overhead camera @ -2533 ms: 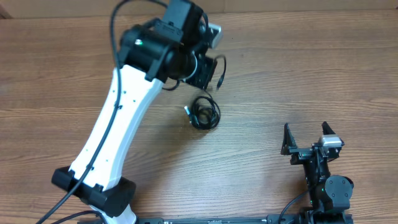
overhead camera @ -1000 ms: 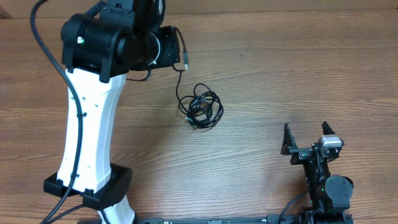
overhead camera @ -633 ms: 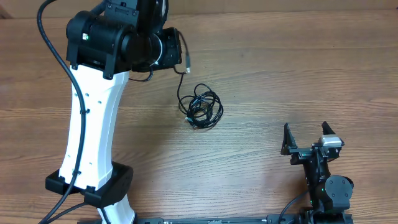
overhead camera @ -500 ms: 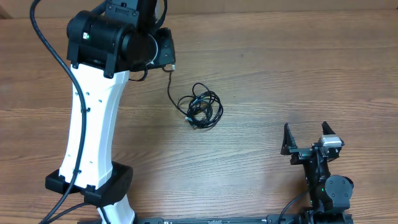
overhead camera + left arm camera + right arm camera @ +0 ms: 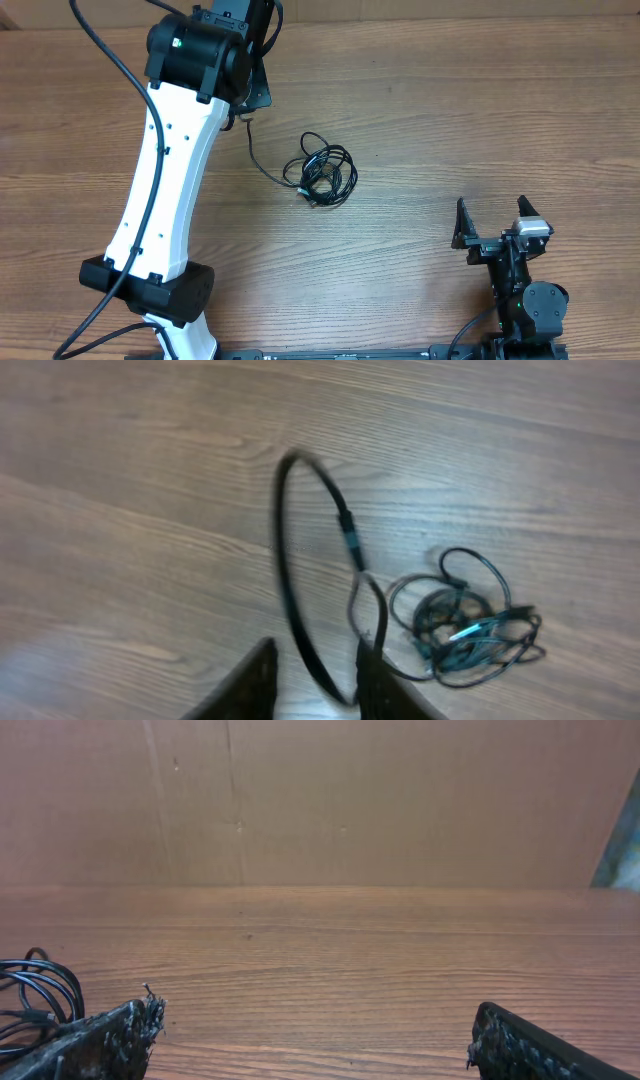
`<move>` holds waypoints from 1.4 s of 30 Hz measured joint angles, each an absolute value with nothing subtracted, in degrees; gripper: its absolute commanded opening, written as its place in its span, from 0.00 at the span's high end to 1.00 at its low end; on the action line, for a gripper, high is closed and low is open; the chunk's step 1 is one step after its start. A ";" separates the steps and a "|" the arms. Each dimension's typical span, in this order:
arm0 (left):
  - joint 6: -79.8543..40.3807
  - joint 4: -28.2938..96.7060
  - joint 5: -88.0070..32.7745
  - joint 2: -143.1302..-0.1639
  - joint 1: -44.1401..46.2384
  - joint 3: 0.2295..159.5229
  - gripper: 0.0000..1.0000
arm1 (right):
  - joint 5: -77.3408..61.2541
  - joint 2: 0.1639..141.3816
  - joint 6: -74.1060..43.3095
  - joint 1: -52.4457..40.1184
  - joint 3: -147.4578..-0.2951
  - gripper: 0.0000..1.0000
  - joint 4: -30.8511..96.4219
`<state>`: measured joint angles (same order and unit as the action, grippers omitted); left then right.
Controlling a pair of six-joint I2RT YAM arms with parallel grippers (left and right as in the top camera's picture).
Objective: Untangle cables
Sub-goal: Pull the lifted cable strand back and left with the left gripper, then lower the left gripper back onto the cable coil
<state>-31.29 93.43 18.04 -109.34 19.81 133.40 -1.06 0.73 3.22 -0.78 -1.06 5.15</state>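
The cables (image 5: 322,176) lie as a small black bundle of loops on the wooden table, a little left of the middle. One strand (image 5: 258,160) runs out of the bundle up and to the left, ending under my left gripper (image 5: 247,108). In the left wrist view the left gripper (image 5: 315,645) has its jaws apart, and the blurred strand (image 5: 296,585) curves loosely through the gap close to the right finger (image 5: 377,682). The bundle (image 5: 465,625) lies to the right of it. My right gripper (image 5: 493,212) rests open at the near right, far from the cables.
The left arm's white link (image 5: 165,190) slants across the left side of the table. A brown cardboard wall (image 5: 320,800) stands behind the far edge. In the right wrist view the cable loops (image 5: 38,988) show at the far left, beyond the open right gripper (image 5: 315,1020).
The left gripper swung left, dragging one strand out of the bundle to the left. Its jaws, shut on the strand's end before, have now parted. The right arm has not moved.
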 measured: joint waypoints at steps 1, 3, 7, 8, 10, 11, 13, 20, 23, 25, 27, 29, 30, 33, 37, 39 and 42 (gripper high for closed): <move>-31.48 93.38 18.59 -109.34 19.73 133.10 0.53 | -1.08 0.73 3.25 -0.78 -1.06 0.00 5.15; -31.66 93.34 19.16 -109.34 19.55 132.77 0.50 | -1.06 0.73 3.22 -0.80 -1.06 0.00 5.15; -31.70 93.19 19.73 -109.34 18.70 132.73 0.38 | -1.06 0.73 3.25 -0.78 -1.06 0.00 5.15; -31.66 93.19 19.75 -109.34 18.57 132.73 0.36 | -1.08 0.73 3.25 -0.80 -1.06 0.00 5.15; -31.64 93.19 19.46 -109.34 18.24 132.73 0.35 | -1.06 0.73 3.25 -0.80 -1.06 0.00 5.17; -31.62 93.19 19.05 -109.34 18.22 132.73 0.35 | -1.08 0.73 3.25 -0.80 -1.06 0.00 5.17; -31.59 93.19 17.65 -109.34 18.09 132.73 0.34 | -1.08 0.73 3.22 -0.78 -1.06 0.00 5.15; -31.64 93.19 8.43 -109.34 18.11 131.35 0.05 | -1.06 0.73 3.22 -0.80 -1.06 0.00 5.15; -30.70 92.88 5.43 -109.34 18.11 128.40 0.05 | -1.06 0.73 3.25 -0.78 -1.06 0.00 5.15; -27.35 92.51 2.68 -109.32 18.11 125.14 0.05 | -1.06 0.73 3.22 -0.78 -1.06 0.00 5.17; -23.51 91.64 0.08 -109.32 18.13 121.69 0.05 | -1.08 0.73 3.22 -0.78 -1.06 0.00 5.15; -19.57 90.17 -2.50 -109.32 18.39 117.71 0.07 | -1.06 0.73 3.25 -0.78 -1.06 0.00 5.15; -17.82 89.36 -3.60 -109.34 18.61 116.01 0.07 | -1.08 0.73 3.22 -0.78 -1.06 0.00 5.17; -13.50 86.19 -6.28 -109.32 19.75 111.11 0.11 | -1.06 0.73 3.25 -0.78 -1.06 0.00 5.15; -10.41 80.95 -8.40 -109.43 23.16 105.25 0.25 | -1.08 0.73 3.22 -0.78 -1.06 0.00 5.17; -9.58 78.35 -8.82 -109.43 24.93 103.44 0.29 | -1.06 0.73 3.20 -0.80 -1.06 0.00 5.15; -8.73 75.02 -9.06 -109.43 27.35 101.47 0.29 | -1.08 0.73 3.22 -0.78 -1.06 0.00 5.13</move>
<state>-8.73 75.02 -9.06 -109.43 27.35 101.47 -1.08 0.73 3.22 -0.78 -1.06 5.13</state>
